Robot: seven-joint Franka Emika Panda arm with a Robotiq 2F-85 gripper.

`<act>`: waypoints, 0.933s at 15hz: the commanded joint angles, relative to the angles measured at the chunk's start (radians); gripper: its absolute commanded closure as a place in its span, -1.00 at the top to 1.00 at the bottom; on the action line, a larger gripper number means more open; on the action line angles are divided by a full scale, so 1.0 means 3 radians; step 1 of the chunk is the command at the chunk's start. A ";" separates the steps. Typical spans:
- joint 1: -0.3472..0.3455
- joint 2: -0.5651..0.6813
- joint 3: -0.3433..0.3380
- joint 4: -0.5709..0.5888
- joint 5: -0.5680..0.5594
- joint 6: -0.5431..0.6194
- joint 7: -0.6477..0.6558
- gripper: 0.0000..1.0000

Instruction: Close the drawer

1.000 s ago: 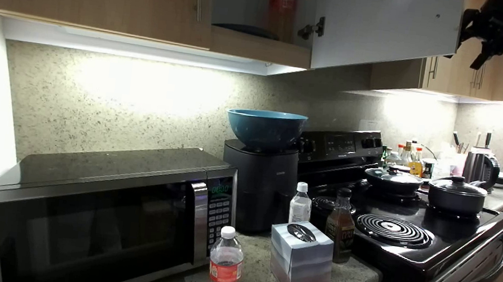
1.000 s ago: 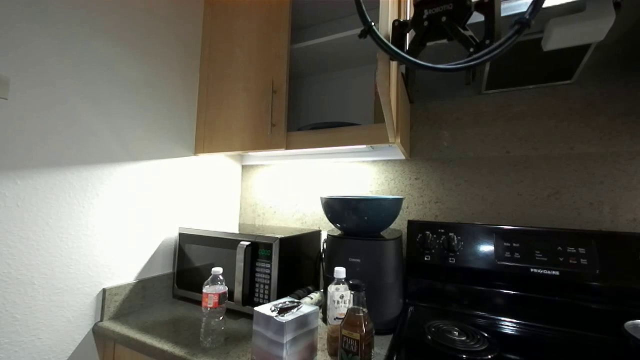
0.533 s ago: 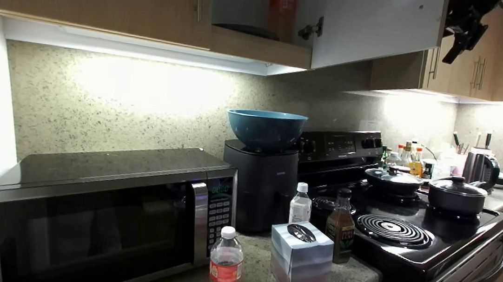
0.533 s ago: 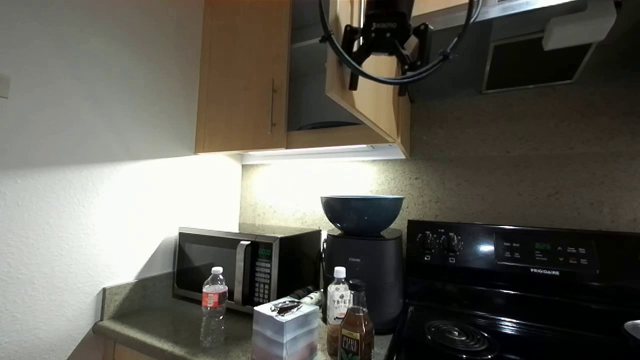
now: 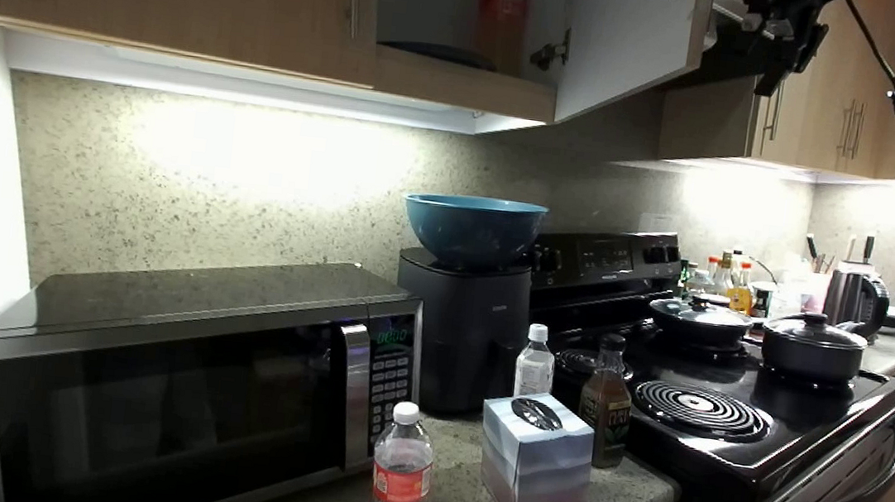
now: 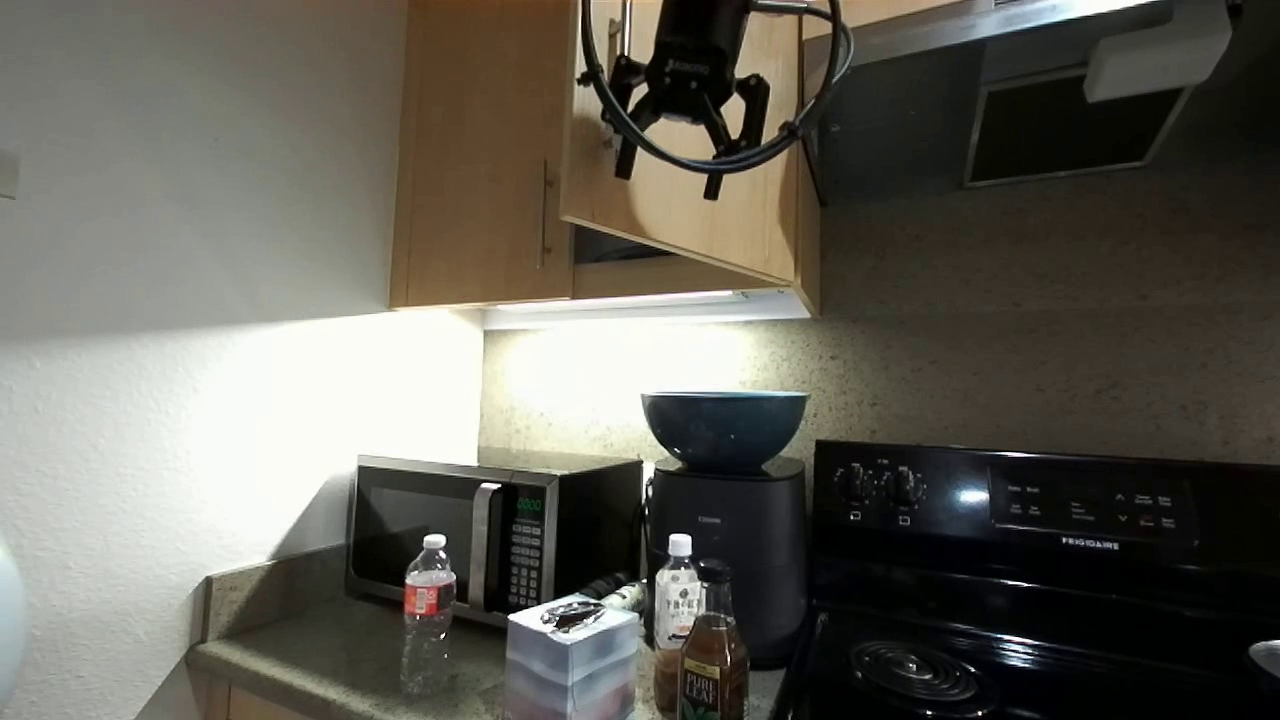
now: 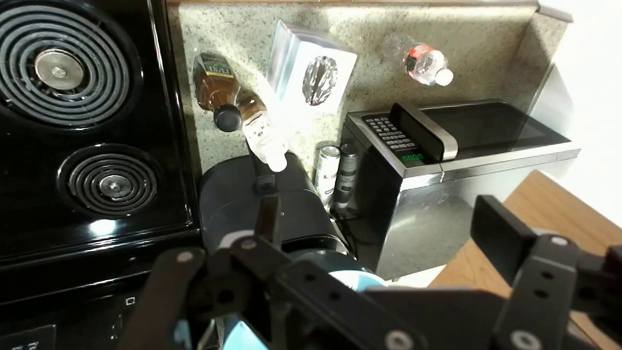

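The drawer is a light-brown wooden wall-cabinet door (image 6: pixel 715 225), standing partly open. Its pale inner face (image 5: pixel 627 45) shows in an exterior view, hinged at the cabinet's right side. A slim metal bar handle (image 6: pixel 614 80) is near its free edge, partly covered by my gripper. My gripper (image 6: pixel 669 176) is in front of the door's outer face, fingers pointing down. It also shows beside the free edge (image 5: pixel 779 65); contact is hidden. In the wrist view the gripper (image 7: pixel 384 228) is open, with nothing held between its fingers. Light-brown wood (image 7: pixel 549 218) lies behind the right-hand finger.
A neighbouring cabinet door (image 6: pixel 485 160) is shut at the left. A range hood (image 6: pixel 890 110) is at the right. Below are a microwave (image 5: pixel 190 407), a blue bowl (image 5: pixel 473 233) on an air fryer (image 5: pixel 458 344), a tissue box (image 5: pixel 537 468), bottles and the stove (image 6: pixel 1000 580).
The door has swung from wide open toward the cabinet, covering more of its opening. My gripper has moved left along with it in both exterior views, staying open.
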State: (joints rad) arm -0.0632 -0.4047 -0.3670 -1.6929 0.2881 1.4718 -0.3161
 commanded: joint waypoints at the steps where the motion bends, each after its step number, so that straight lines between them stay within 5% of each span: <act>1: -0.0108 0.0097 -0.0067 0.0128 0.0082 -0.0110 -0.0077 1.00; 4: -0.0340 0.0024 -0.0006 -0.0012 -0.0336 0.0201 0.0102 1.00; 7: -0.0327 0.0060 -0.0049 0.0057 -0.0247 0.0104 0.0008 1.00; 14: -0.0174 0.0097 -0.0131 0.0128 0.0503 0.0790 -0.0299 1.00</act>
State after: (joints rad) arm -0.1411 -0.3927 -0.3966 -1.6756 0.3602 1.6287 -0.3421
